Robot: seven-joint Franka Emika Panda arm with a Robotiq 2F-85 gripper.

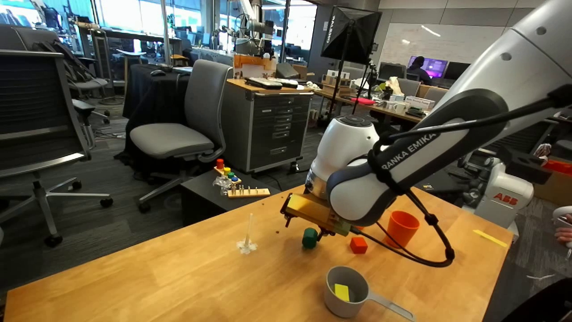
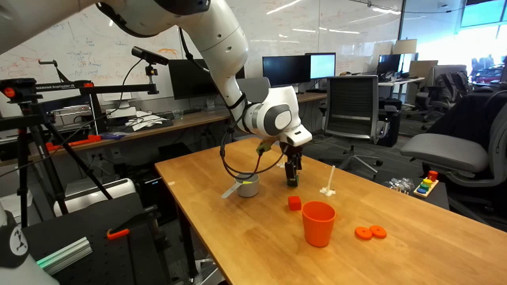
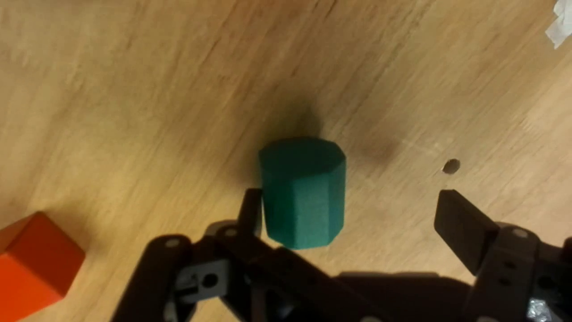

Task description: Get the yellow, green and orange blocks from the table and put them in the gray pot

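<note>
In an exterior view: gray pot low in frame, right of center, yellow block inside, so one down. Two left on the table: orange block right of center, green block a bit farther, to its left. Gripper straddles green block in wrist view, fingers wide apart, nothing gripped. Can't tell if the frame-left one touches. Orange block cut off at left edge there.
</note>
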